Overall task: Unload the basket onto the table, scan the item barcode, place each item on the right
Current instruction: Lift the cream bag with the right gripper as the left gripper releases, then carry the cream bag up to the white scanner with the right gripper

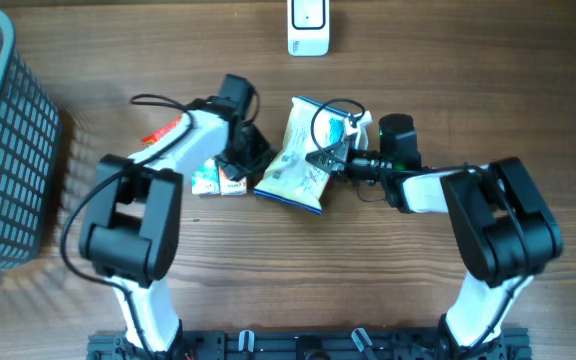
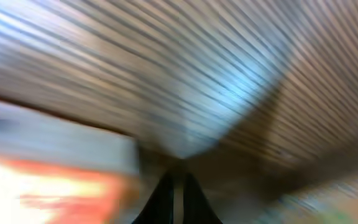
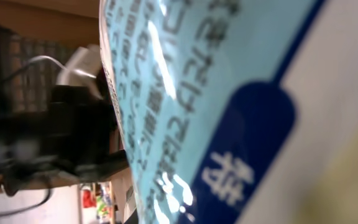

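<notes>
Right pincer (image 1: 320,160) tight on snack bag (image 1: 290,165)

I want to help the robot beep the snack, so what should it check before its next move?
1. Right gripper shut on the snack bag: ok.
2. Barcode in sight: cannot tell, the right wrist view shows only print.
3. Scanner uncovered at the far table edge: ok.
4. Left gripper off the bag: cannot tell, its view is blurred.
5. Small boxes clear of the bag: not ok, they lie right beside it.
</notes>
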Controlling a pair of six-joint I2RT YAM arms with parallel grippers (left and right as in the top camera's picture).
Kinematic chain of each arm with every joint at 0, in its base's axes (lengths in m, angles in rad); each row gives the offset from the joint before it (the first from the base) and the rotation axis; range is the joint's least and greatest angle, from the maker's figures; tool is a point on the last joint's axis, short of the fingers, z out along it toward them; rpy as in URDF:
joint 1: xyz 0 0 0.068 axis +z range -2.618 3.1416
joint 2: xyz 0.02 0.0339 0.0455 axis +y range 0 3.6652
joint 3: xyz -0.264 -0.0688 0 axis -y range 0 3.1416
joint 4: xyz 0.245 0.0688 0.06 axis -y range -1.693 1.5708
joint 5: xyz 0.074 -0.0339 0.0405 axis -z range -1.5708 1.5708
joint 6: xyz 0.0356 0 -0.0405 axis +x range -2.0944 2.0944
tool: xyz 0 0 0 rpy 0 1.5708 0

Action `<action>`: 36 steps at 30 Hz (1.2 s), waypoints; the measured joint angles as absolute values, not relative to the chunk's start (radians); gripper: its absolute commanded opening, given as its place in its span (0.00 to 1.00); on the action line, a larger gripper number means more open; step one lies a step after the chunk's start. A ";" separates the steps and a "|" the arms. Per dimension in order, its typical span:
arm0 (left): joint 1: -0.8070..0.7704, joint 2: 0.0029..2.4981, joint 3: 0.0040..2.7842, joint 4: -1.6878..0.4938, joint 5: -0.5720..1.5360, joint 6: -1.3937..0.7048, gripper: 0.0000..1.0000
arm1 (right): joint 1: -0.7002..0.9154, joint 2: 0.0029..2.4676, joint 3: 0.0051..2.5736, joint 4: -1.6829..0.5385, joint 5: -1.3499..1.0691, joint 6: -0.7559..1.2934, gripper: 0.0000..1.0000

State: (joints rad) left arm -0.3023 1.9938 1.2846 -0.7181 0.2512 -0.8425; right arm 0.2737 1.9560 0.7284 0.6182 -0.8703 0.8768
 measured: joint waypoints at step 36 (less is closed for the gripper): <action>-0.218 1.756 1.275 -0.822 0.167 -0.760 0.04 | 0.429 1.813 0.763 1.241 0.168 -1.305 0.05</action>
